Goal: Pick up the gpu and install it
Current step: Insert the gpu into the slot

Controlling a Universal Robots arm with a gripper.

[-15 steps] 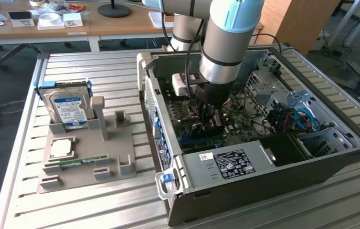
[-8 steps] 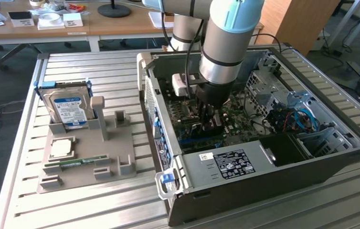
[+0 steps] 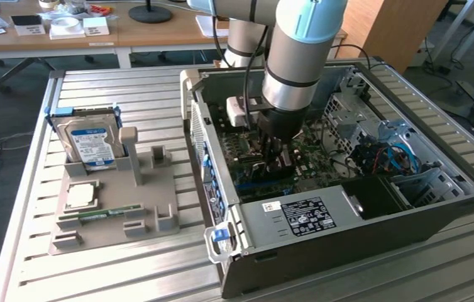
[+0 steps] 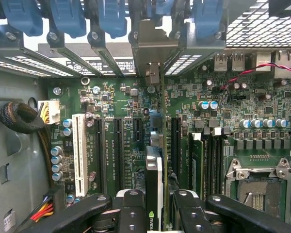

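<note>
gpu [image 4: 154, 179] in gripper [image 4: 154, 206] inside case [image 3: 438, 217]

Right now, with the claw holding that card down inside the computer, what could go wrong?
1. The claw grips the graphics card edge-on above the motherboard. If the card is off line with its slot, pressing could jam it or bend it.
2. The card's metal bracket sits among the blue clips at the case's rear; it might catch there.
3. The arm reaches deep into the open computer case, near loose cables it could snag.
</note>
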